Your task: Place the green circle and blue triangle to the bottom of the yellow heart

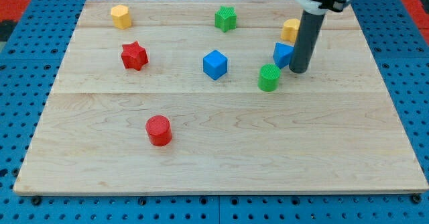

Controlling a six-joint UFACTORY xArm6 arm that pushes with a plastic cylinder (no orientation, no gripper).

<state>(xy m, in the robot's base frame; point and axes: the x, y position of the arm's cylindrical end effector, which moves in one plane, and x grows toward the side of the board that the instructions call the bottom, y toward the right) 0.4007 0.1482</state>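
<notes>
**At the far right: tip beside the triangle**

At the far right of the board (221, 177), my tip (299, 72) rests on the wood, touching or nearly touching the right side of the blue triangle (282, 53). There is no claw here to open or close, only the bare rod, which grips nothing. The yellow heart (291, 29) sits just beyond the triangle, partly hidden by the rod. The green circle (269, 78) stands just left of my tip and nearer than the triangle, close to it but apart.

Both blocks already lie on the near side of the heart, so I judge the task close to done.

Farther left are a blue cube (215, 64), a green star (226, 18), a red star (134, 56), a yellow hexagon (120, 16) and, nearest, a red circle (159, 130).

The risk is crowding. A push leftward could drive the triangle off line or knock the circle away. A move toward the far side could shift the heart itself, moving the reference.
</notes>
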